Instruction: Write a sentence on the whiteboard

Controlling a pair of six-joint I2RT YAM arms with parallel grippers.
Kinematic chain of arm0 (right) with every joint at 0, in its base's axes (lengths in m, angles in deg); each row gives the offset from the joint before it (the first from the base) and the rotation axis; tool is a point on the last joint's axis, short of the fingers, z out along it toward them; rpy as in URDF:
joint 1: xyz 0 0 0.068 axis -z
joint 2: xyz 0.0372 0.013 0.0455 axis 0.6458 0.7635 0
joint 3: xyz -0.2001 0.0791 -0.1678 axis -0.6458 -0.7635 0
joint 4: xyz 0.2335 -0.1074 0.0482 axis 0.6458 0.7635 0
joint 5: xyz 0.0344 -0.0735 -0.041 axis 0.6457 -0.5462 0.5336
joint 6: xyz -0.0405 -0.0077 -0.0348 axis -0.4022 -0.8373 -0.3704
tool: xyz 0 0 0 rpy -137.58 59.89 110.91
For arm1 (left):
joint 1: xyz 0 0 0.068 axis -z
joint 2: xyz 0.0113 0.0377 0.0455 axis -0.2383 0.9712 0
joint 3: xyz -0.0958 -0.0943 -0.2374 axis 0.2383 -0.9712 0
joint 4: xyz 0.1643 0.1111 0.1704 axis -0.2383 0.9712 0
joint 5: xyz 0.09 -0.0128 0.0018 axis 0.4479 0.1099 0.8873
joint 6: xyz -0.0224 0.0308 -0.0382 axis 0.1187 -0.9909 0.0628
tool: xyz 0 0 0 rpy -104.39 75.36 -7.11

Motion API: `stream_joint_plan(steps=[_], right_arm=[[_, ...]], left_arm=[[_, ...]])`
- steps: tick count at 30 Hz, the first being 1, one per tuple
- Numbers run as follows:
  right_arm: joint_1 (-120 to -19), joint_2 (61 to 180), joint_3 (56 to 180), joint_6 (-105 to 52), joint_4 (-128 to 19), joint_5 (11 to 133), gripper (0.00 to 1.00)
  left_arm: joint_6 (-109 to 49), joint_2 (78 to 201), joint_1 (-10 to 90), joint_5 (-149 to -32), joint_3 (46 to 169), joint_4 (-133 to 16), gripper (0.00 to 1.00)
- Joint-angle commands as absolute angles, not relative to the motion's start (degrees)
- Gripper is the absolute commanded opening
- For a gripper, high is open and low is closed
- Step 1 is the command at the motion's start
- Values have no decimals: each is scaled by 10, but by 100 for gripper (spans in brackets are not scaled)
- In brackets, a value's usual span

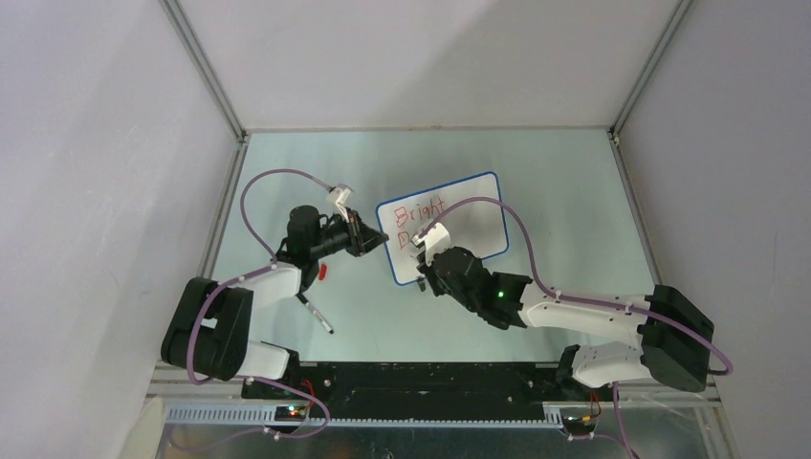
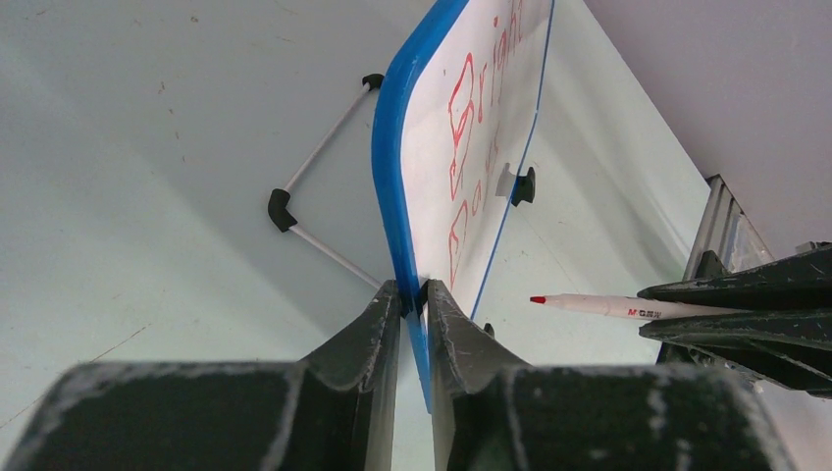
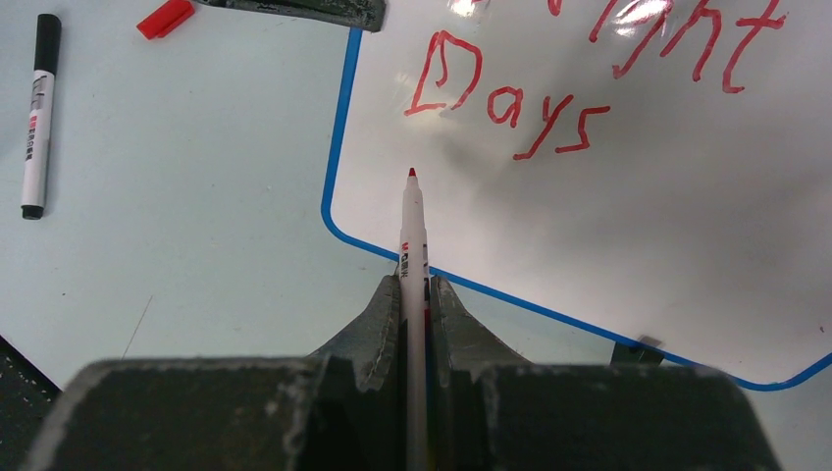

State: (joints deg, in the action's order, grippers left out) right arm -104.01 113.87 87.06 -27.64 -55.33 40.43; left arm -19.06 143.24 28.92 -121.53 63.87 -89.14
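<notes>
The whiteboard [image 1: 459,215], white with a thin blue rim, stands tilted at the table's middle. Red words "Bright" and "Days" [image 3: 510,108] are on it in two lines; the space below them is blank. My left gripper [image 1: 380,235] is shut on the board's left blue rim [image 2: 392,137]. My right gripper [image 1: 427,251] is shut on a red marker [image 3: 413,245], its red tip pointing at the lower left of the board under the "D", close to the surface. The marker also shows in the left wrist view [image 2: 628,307]. The whiteboard [image 3: 638,216] fills only part of the right wrist view.
A black-capped marker [image 1: 316,313] lies on the table near the left arm, also in the right wrist view [image 3: 37,118]. A red cap [image 1: 323,272] lies beside it and shows in the right wrist view [image 3: 165,18]. The board's wire stand [image 2: 314,177] rests behind it.
</notes>
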Motion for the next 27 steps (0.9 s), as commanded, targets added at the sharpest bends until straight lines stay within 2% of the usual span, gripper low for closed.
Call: stream_joint_plan(steps=[1,27], right_arm=[[-1048,1140,877,-269,-577,389,0],[-1057,1135,869,-263,-573,405,0]], left_arm=[[-208,1417,293,-1211,659,-895,19],[-217,1416,296,-1202,662,-884,21]])
